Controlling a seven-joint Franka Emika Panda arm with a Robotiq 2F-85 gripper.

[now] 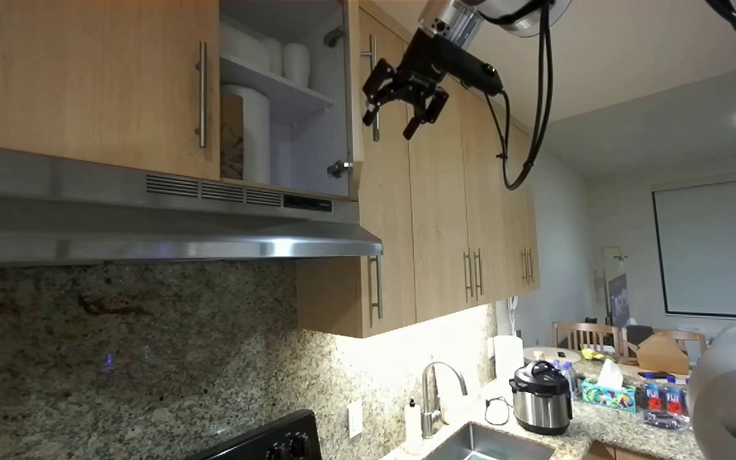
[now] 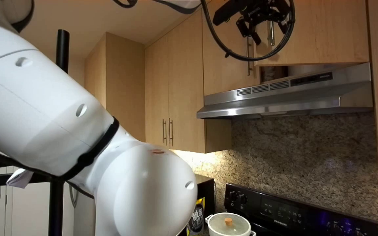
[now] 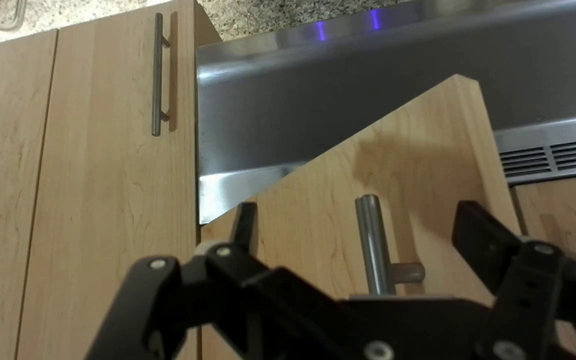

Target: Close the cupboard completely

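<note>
Short maple wall cupboard, standing open, ahead of the end effector.
The stainless range hood runs below the end effector, the cupboard's swung-out door just in front. The fingers are spread apart, grasping nothing; in the wrist view the silver bar handle shows between them, contact unclear.
</note>
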